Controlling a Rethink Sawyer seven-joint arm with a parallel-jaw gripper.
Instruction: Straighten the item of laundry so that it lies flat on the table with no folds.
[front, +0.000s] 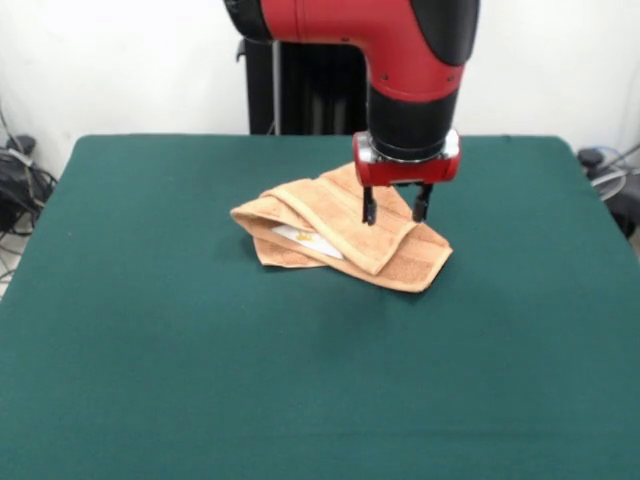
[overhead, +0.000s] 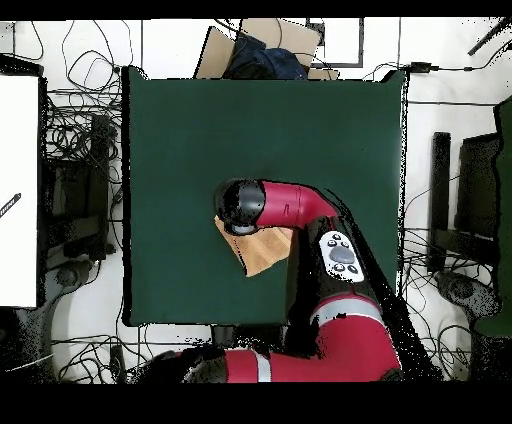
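Two black fingers (front: 369, 209) of the gripper (front: 395, 214) hang spread apart, pinching nothing, their tips just over the near edge of the peach-orange towel (front: 340, 237). The towel lies crumpled in overlapping folds, a white tag (front: 305, 239) peeking out between layers on its front side. It sits around the middle of the green table (front: 300, 390). From overhead, the red arm (overhead: 300, 205) covers most of the towel.
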